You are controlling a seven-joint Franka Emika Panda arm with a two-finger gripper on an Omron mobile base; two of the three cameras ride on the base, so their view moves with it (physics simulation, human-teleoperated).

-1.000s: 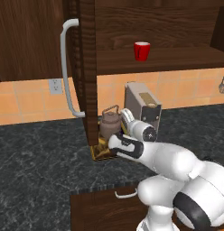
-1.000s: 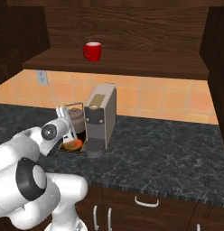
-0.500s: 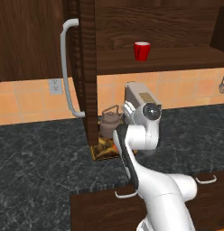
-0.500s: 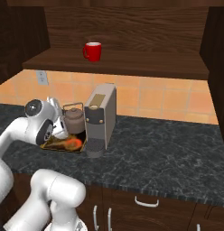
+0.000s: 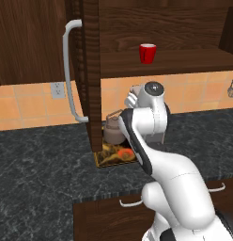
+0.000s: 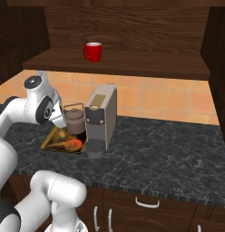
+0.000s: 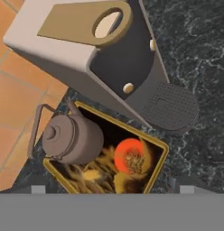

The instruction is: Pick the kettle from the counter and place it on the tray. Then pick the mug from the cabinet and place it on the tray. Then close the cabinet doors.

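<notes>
One kettle (image 7: pixel 71 137), one tray (image 7: pixel 152 169), one mug (image 5: pixel 147 52), one coffee machine (image 6: pixel 101 118).

Kettle: upright on the tray, at the end nearer the tiled wall (image 6: pixel 146 97); arched handle up, knobbed lid on. The other end of the tray is bare, showing an orange round in its pattern. In the right base view the kettle (image 6: pixel 74 118) sits just beside the coffee machine.

Tray: flat on the counter (image 6: pixel 178 152), just beside the round drip base of the coffee machine (image 7: pixel 170 106). In the left base view the tray (image 5: pixel 111 156) lies at the foot of the open cabinet door.

Mug: red, upright on the shelf (image 6: pixel 132 63) inside the cabinet, well above the tray.

Cabinet door (image 5: pixel 88 70): one counted with its bar handle (image 5: pixel 69 70), swung open, seen edge-on.

Tool (image 7: pixel 109 188): two finger tips counted at the bottom of the hand view, spread wide apart, nothing between them. It hangs above the tray and kettle, touching neither.

Drawer handles below the counter: two counted in the left base view (image 5: pixel 132 202).
</notes>
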